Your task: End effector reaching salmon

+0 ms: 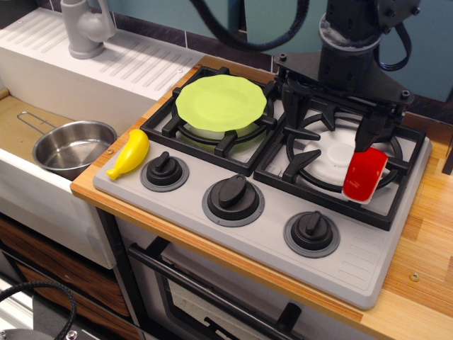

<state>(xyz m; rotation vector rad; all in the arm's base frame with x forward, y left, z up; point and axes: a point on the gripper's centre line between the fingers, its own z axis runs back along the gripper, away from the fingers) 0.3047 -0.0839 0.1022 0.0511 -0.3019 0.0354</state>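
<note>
Left to right: your banana (129, 154), plate (221, 103), then the salmon (365, 174) on the right burner grate (340, 159). Your tool (333, 120) hangs spread, one finger touching the salmon; descend carelessly and it could skid off the grate.

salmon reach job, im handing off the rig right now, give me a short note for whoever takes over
Gripper: over the right burner grate, fingers pointing down; one finger sits just above the salmon's top edge. Open or shut cannot be told, and contact is unclear.
Salmon: red slab on the right burner grate, front right part.
Other things: green plate on the left burner, banana at the stove's left edge, steel pot in the sink.
Done: arm brought close to the salmon.
Left: confirm the reach is complete.
</note>
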